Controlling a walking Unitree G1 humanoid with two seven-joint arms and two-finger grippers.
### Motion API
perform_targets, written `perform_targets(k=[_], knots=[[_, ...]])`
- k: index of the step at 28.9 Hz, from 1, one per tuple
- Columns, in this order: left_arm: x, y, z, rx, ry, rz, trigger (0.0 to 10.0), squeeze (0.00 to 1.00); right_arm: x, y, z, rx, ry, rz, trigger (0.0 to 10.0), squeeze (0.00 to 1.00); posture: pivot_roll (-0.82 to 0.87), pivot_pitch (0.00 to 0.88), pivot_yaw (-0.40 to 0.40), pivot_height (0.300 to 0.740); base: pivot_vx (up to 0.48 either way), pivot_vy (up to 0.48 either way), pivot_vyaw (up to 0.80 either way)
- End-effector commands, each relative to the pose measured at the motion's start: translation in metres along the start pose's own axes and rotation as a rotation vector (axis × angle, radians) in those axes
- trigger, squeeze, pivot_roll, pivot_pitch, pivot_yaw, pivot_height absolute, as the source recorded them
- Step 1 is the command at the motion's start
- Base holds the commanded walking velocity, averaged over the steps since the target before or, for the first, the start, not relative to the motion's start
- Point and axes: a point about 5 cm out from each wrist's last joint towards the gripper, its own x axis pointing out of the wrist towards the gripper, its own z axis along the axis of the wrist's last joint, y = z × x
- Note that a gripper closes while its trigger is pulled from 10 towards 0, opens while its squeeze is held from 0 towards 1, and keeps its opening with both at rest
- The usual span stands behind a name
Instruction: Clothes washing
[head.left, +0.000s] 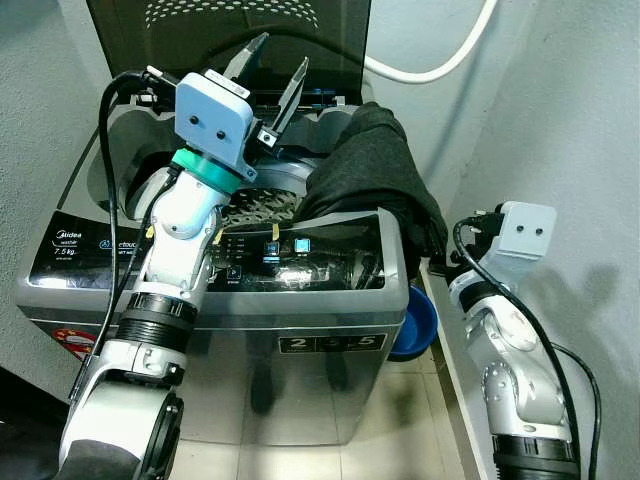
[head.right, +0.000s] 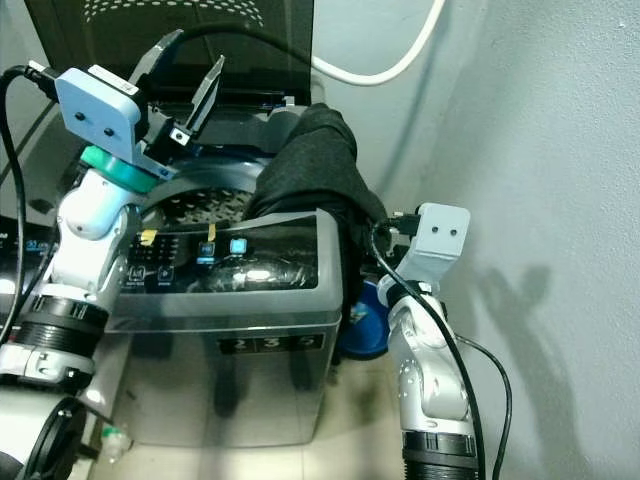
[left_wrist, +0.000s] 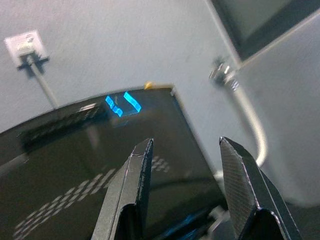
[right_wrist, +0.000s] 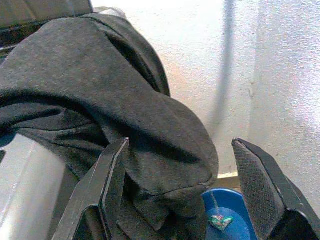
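- Nearest to me, down by the machine's right-hand corner, the right gripper (right_wrist: 182, 190) sits low with its black fingers spread wide and nothing between them, pointed up at the hanging cloth.
- Just past it a blue basin (head.left: 415, 322) rests on the floor, tucked between the washer and the wall.
- The washing machine (head.left: 300, 330) stands with its control panel (head.left: 290, 252) lit and its dark lid (head.left: 230, 30) tipped up at the back.
- A dark garment (head.left: 375, 175) is slumped over the machine's right rim, part of it lying inward toward the drum (head.left: 262, 205), part trailing down the outside toward the basin.
- Higher and further back, the left gripper (head.left: 270, 72) is raised over the tub opening, fingers moderately parted and empty, aimed at the lid.
- As I read it, the step in hand is getting that garment fully into the drum. The right gripper would do well to pinch a thick fold of the dangling part, not a thin edge, then lift it clear over the rim before letting go, so no cloth stays draped outside.
- A white hose (head.left: 440, 62) loops along the wall behind.
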Motion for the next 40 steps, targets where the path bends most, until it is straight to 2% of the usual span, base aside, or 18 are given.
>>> perform_targets(k=[1,5,9,10,11,12,13,14,18,26,27,28,29,31,33,35,37,40], knots=[[-0.008,0.006,-0.013,0.021,0.085,0.036,0.0,0.00,-0.001,0.000,-0.002,0.009,-0.001,-0.003,10.0,0.00,0.08,0.094,0.087,0.740,0.000,0.000,0.00],[-0.014,0.019,-0.017,0.031,0.119,0.089,0.0,0.00,-0.001,-0.002,0.005,0.038,-0.054,-0.023,10.0,0.00,0.08,0.094,0.087,0.740,0.000,0.000,0.00],[-0.015,0.020,-0.017,0.033,0.120,0.089,0.0,0.00,0.000,-0.003,0.009,0.049,-0.086,-0.035,10.0,0.00,0.09,0.094,0.085,0.740,0.000,0.000,0.00],[-0.023,0.025,-0.019,0.045,0.148,0.121,3.0,0.00,0.004,0.009,0.029,0.120,-0.183,0.015,10.0,0.00,0.09,0.096,0.083,0.740,0.000,0.000,0.00],[-0.033,0.032,-0.021,0.071,0.187,0.161,10.0,0.00,0.009,0.024,0.046,0.163,-0.244,0.086,10.0,0.00,0.09,0.097,0.084,0.740,0.000,0.000,0.00],[-0.043,0.038,-0.023,0.091,0.226,0.200,10.0,0.00,0.013,0.039,0.058,0.175,-0.281,0.157,10.0,0.00,0.09,0.098,0.080,0.740,0.000,0.000,0.00],[-0.043,0.038,-0.023,0.091,0.226,0.200,10.0,0.00,0.013,0.039,0.058,0.175,-0.281,0.157,10.0,0.00,0.09,0.098,0.080,0.740,0.000,0.000,0.00],[-0.051,0.042,-0.025,0.110,0.260,0.225,10.0,0.00,0.017,0.051,0.064,0.170,-0.291,0.212,10.0,0.00,0.09,0.098,0.080,0.740,0.000,0.000,0.00],[-0.069,0.053,-0.028,0.146,0.332,0.262,10.0,0.00,0.034,0.076,0.056,0.119,-0.201,0.281,10.0,0.00,0.10,0.105,0.059,0.740,0.000,0.000,0.00],[-0.073,0.054,-0.027,0.154,0.353,0.271,10.0,0.00,0.039,0.080,0.053,0.110,-0.183,0.292,10.0,0.00,0.10,0.105,0.059,0.740,0.000,0.000,0.00],[-0.089,0.064,-0.023,0.176,0.405,0.277,10.0,0.00,0.059,0.106,0.044,0.077,-0.121,0.366,10.0,1.00,0.18,0.146,-0.047,0.740,0.000,0.000,0.00],[-0.101,0.070,-0.018,0.185,0.442,0.273,10.0,0.00,0.070,0.127,0.039,0.030,-0.074,0.430,10.0,1.00,0.18,0.146,-0.047,0.740,0.000,0.000,0.00],[-0.101,0.070,-0.018,0.185,0.442,0.273,10.0,0.00,0.070,0.127,0.039,0.030,-0.074,0.430,10.0,1.00,0.18,0.146,-0.047,0.740,0.000,0.000,0.00],[-0.108,0.073,-0.014,0.190,0.470,0.269,10.0,0.00,0.075,0.142,0.035,-0.009,-0.042,0.475,10.0,1.00,0.19,0.150,-0.052,0.740,0.000,0.000,0.00],[-0.114,0.063,-0.008,0.152,0.483,0.180,10.0,0.00,0.079,0.159,0.030,-0.076,0.005,0.511,10.0,1.00,0.21,0.170,-0.070,0.740,0.000,0.000,0.00],[-0.114,0.063,-0.008,0.152,0.483,0.180,10.0,0.00,0.079,0.159,0.030,-0.076,0.005,0.511,10.0,1.00,0.21,0.170,-0.070,0.740,0.000,0.000,0.00],[-0.115,0.050,-0.003,0.112,0.484,0.095,10.0,0.00,0.082,0.172,0.033,-0.121,0.023,0.519,10.0,1.00,0.22,0.180,-0.078,0.740,0.000,0.000,0.00],[-0.114,0.045,0.000,0.097,0.482,0.073,10.0,0.00,0.084,0.177,0.041,-0.136,0.024,0.512,10.0,1.00,0.22,0.196,-0.090,0.740,0.000,0.000,0.00]])
